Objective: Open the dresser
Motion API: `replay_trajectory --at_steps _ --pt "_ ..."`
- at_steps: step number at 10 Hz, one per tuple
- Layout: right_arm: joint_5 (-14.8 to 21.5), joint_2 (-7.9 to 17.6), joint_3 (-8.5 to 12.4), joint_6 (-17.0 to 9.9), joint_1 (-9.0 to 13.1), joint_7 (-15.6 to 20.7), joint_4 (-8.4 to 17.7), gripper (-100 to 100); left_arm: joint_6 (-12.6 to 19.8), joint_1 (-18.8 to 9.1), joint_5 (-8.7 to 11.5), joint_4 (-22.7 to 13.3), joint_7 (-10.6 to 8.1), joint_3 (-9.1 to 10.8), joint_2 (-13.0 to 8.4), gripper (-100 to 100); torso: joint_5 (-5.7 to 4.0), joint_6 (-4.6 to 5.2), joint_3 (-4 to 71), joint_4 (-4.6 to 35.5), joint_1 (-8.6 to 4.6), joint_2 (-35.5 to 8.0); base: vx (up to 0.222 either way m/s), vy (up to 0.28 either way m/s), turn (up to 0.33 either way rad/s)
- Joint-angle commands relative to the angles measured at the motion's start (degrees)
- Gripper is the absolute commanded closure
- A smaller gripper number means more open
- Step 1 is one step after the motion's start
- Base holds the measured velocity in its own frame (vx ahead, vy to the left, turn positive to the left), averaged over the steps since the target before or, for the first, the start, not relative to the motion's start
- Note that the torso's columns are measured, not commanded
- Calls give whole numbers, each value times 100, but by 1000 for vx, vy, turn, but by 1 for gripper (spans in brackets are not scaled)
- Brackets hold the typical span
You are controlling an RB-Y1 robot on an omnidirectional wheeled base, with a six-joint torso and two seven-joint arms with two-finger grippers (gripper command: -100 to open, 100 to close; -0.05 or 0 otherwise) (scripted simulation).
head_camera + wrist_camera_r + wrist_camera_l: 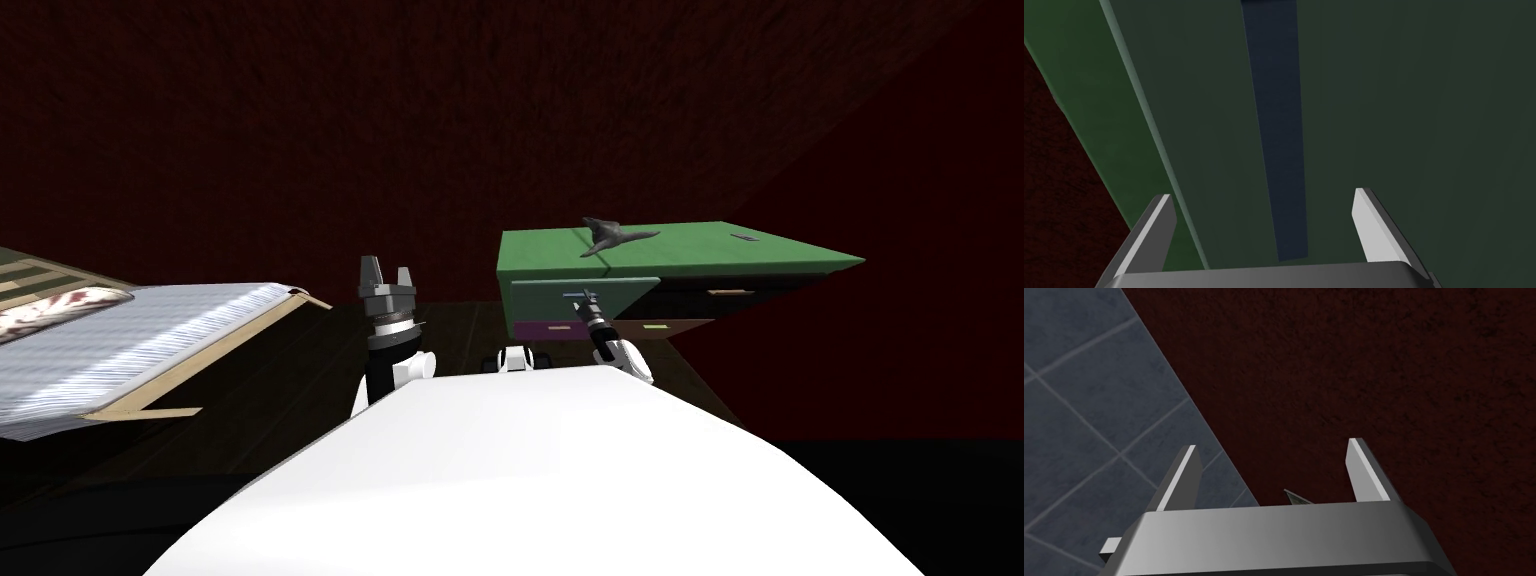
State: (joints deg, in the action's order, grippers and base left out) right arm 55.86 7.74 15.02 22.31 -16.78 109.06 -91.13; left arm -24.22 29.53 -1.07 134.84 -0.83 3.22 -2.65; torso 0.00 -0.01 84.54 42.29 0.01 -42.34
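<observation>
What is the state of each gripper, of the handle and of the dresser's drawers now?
Left gripper: open, empty, raised.
Right gripper: open, one finger on each side of the handle.
Handle: between the fingers, not clamped.
Top left drawer: seems pulled out a little.
Other drawers: shut.

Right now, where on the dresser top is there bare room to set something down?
The green dresser top is bare from its left edge to the dark grey pointed object, and again between that and the small flat grey piece. Crowded below: the right gripper stands open around the dark blue handle on the drawer front.
</observation>
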Motion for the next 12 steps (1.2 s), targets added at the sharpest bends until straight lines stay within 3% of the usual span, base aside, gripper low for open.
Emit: replay_trajectory --at_steps 1,5,6,8,9,12 --pt "27 -315 56 120 9 128 9 -100 0 0 0 0 0 0 0 0 0 0 -5 2 -1 -8 41 42 -26" --pt "41 -948 101 204 12 212 17 -100 0 -1 0 0 0 0 0 0 -1 0 3 -1 -5 5 18 15 -18" --pt "42 -1043 104 211 12 218 17 -100 0 -1 0 0 0 0 0 0 0 0 5 -2 -2 8 13 8 -6" --pt "39 -998 107 218 16 235 30 -100 0 -1 0 0 0 0 0 0 0 1 2 0 -3 3 3 2 0" --pt "39 -997 107 217 16 235 30 100 0 -1 0 0 0 0 0 0 0 1 1 0 -3 2 0 0 0" --pt "64 -929 46 152 -54 124 -88 100 1 -4 0 -1 0 0 0 0 2 0 -28 16 -1 -44 -180 6 -5"
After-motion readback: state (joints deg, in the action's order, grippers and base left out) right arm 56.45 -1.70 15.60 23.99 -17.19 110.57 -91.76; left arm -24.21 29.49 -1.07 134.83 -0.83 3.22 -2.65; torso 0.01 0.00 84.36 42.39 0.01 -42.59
